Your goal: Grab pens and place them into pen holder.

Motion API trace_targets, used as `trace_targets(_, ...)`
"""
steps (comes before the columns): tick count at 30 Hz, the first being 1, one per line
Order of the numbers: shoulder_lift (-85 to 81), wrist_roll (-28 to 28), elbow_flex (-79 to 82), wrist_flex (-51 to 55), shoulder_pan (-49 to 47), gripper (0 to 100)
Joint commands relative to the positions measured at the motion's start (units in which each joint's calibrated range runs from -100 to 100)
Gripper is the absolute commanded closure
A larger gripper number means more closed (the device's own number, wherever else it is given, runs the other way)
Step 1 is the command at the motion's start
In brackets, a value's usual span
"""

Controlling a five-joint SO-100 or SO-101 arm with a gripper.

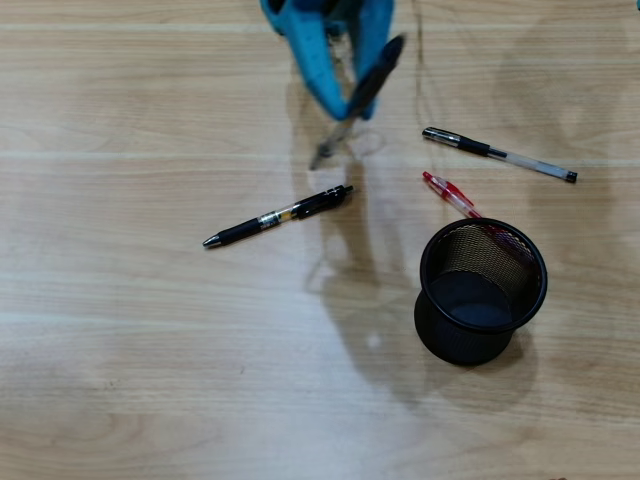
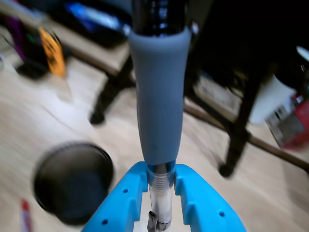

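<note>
My blue gripper (image 1: 345, 105) reaches in from the top edge of the overhead view, shut on a grey pen (image 1: 362, 95) that hangs tilted above the table with its tip up and to the right. In the wrist view the grey pen (image 2: 159, 96) rises between the blue fingers (image 2: 125, 203) of my gripper (image 2: 161, 171). A black pen with an amber middle (image 1: 278, 215) lies left of centre. On the right lies a clear-barrelled pen (image 1: 500, 153). A red pen (image 1: 450, 192) lies partly behind the black mesh pen holder (image 1: 424, 268), which stands upright at lower right.
The wrist view is blurred; it shows the pen holder (image 2: 41, 186) at lower left, the red pen (image 2: 25, 215) beside it, and dark furniture legs (image 2: 236, 140) beyond the table. The wooden table (image 1: 120, 350) fills the overhead view.
</note>
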Motion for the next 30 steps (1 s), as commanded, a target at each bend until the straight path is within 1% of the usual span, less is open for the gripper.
trace_targets(1,1.57,-2.77,-2.34,-9.31,-4.52,98)
trace_targets(7,9.90,-5.97,-2.34,-20.89,-10.38,98)
trace_targets(9,12.87,-6.07,-2.43,-23.53,-11.84,98)
trace_targets(12,16.78,-8.53,-2.34,-26.35,-13.58,98)
trace_targets(14,19.24,-9.47,-2.34,-27.08,-14.04,98)
trace_targets(26,28.16,-9.58,-2.34,-27.17,-12.85,98)
trace_targets(30,29.01,-9.63,-2.34,-26.99,-12.66,88)
